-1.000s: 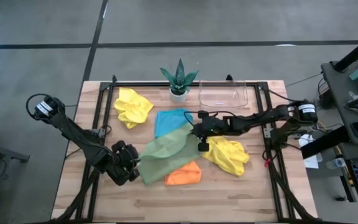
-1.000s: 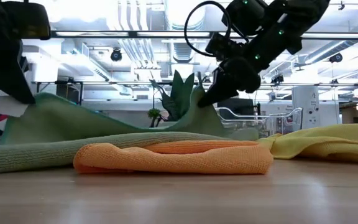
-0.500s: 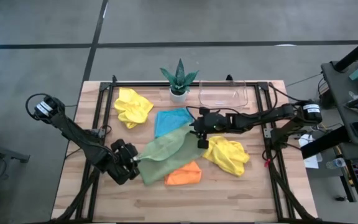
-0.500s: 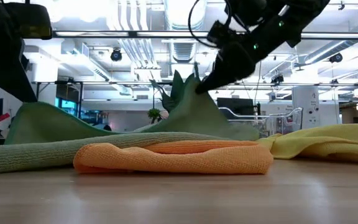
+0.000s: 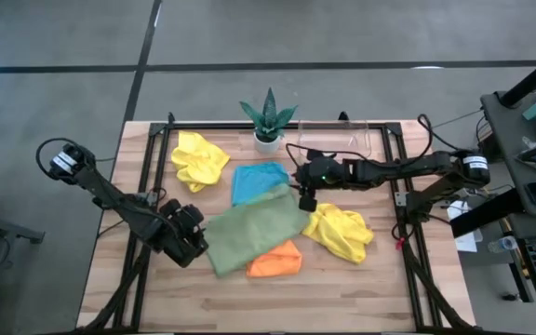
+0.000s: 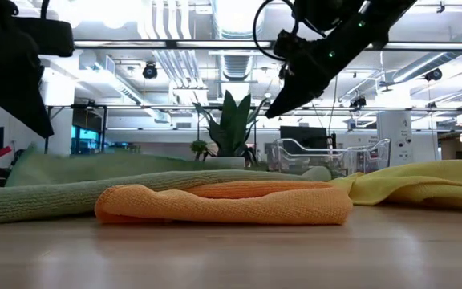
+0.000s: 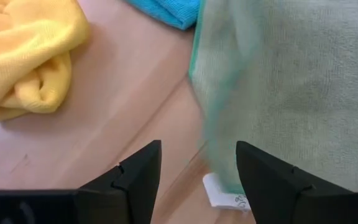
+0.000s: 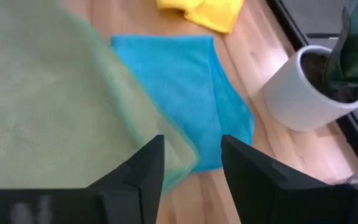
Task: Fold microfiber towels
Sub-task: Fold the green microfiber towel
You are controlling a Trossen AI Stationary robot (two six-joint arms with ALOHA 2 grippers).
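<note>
Spreading sage green towel [image 5: 254,233] flat looks like step in hand. Left claw [image 5: 194,244] spread, empty, just off towel's near corner; white tag [image 7: 221,193] lies between its fingers [image 7: 135,177]. Right claw [image 5: 306,195] spread, empty, lifted above towel's far corner. Green towel lies between both claws, overlapping blue towel [image 5: 254,179] and orange towel [image 5: 277,261]. Next move likely calls for re-pinching two corners, carrying them across onto opposite edge.

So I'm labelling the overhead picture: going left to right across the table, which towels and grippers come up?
Left gripper → far yellow towel → green towel → right gripper → near yellow towel.
</note>
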